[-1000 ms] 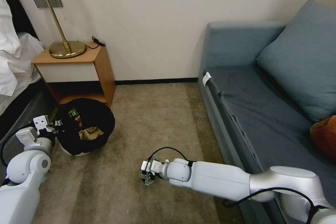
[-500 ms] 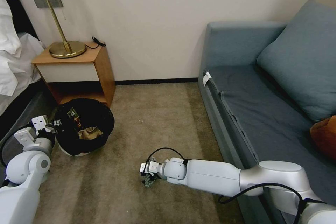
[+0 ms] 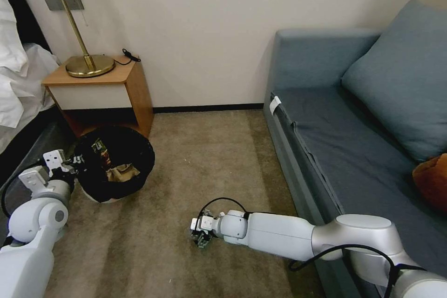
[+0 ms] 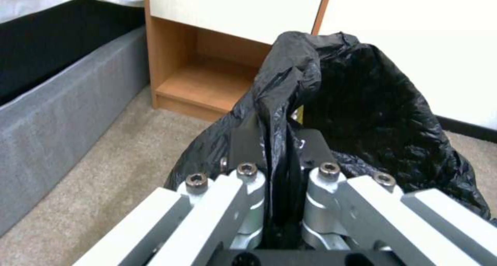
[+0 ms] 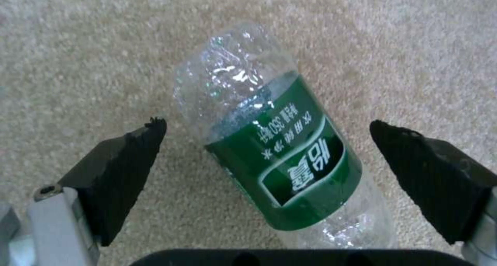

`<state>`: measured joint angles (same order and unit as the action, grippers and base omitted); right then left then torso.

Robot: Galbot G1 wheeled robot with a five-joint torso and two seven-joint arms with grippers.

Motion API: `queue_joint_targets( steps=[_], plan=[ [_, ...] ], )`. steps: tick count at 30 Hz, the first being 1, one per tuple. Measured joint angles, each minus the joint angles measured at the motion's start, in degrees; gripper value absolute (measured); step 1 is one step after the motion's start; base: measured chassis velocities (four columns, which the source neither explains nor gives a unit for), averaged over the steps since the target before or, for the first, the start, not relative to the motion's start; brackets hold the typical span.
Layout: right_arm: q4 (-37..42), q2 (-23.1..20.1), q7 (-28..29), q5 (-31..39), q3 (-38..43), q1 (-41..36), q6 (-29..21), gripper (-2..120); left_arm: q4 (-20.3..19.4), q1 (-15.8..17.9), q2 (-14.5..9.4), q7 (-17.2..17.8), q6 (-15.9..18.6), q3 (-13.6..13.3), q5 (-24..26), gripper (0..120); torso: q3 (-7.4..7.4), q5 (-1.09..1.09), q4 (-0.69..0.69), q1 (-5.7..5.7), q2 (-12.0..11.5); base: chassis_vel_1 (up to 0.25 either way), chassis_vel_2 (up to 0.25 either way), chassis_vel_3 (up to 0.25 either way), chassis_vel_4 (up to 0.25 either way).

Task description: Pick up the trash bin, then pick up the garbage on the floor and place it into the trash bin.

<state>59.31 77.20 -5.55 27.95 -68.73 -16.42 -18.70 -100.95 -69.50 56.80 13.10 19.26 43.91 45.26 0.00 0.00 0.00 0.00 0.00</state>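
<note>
The trash bin (image 3: 114, 165), lined with a crinkly black bag (image 4: 372, 103), hangs tilted from my left gripper, off the floor (image 3: 205, 158) in front of the nightstand. My left gripper (image 3: 74, 164) is shut on the bag-covered rim at the bin's left side; in the left wrist view the gripper (image 4: 277, 141) pinches the plastic fold. Inside the bin lie a tan paper bag (image 3: 120, 173) and a wrapper (image 3: 100, 149). A clear bottle with a green label (image 5: 279, 153) lies on the carpet. My right gripper (image 5: 266, 124) is open, one finger on each side of the bottle (image 3: 201, 241), low over the floor.
A wooden nightstand (image 3: 132, 98) with a brass lamp (image 3: 88, 65) stands against the wall behind the bin. A bed (image 3: 18, 98) runs along the left. A blue-grey sofa (image 3: 335, 139) lines the right side. Open carpet lies between the bin and the sofa.
The bin has shifted slightly away from me and tilted in my left gripper's hold. My right arm has sunk lower, with its open gripper still around the bottle.
</note>
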Motion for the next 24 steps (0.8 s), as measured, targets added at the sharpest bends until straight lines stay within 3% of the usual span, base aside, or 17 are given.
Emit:
queue_joint_targets(
  steps=[16, 22, 24],
  plan=[
    [-4.4, 1.4, -0.8, -0.3, 0.0, -1.0, 0.8, 100, 0.2, 0.6, -0.5, -0.5, -0.4, -0.5, 0.5, 5, 0.00, 0.00, 0.00, 0.00, 0.0, 0.000, 0.000, 0.000, 0.000],
    [-5.0, 1.9, -0.7, -0.3, 0.2, -1.4, 0.8, 86, 0.4, 0.6, -0.4, -0.7, -0.6, -0.6, 0.5, 5, 0.00, 0.00, 0.00, 0.00, 0.0, 0.000, 0.000, 0.000, 0.000],
    [-5.0, 1.9, -0.7, -0.2, 0.2, -1.4, 0.7, 74, 0.6, 0.5, -0.3, -0.9, -0.7, -0.6, 0.5, 5, 0.00, 0.00, 0.00, 0.00, 0.0, 0.000, 0.000, 0.000, 0.000]
  ],
)
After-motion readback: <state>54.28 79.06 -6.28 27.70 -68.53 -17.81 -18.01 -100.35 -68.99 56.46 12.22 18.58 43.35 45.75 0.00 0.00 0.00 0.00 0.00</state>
